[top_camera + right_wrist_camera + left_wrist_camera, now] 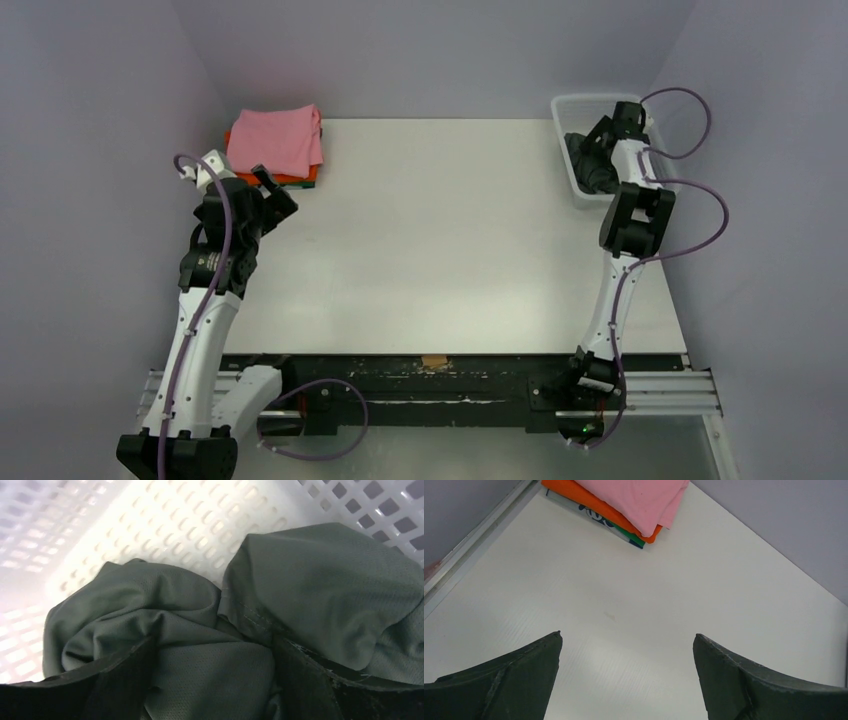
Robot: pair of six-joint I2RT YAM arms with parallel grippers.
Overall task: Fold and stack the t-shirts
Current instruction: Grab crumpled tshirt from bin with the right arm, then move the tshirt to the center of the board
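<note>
left gripper (627, 635) open, jaws wide apart, nothing between them, hovering over bare white table (430, 230) just near of the stack. stack sits at far left corner of the table: pink t-shirt (275, 138) folded on top, orange t-shirt (589, 500) folded directly under it, edge sticking out on the near side. a green and white-blue printed layer (634, 537) peeks out below the orange, can't tell what it is. right gripper (212, 642) reaches down into the white mesh basket (570, 103) at far right of the table, jaws spread, fingers pushed into the charcoal-grey t-shirt (320, 580), a bunch of cloth between them, not clamped. grey shirt is crumpled, unfolded, lying inside the basket.
</note>
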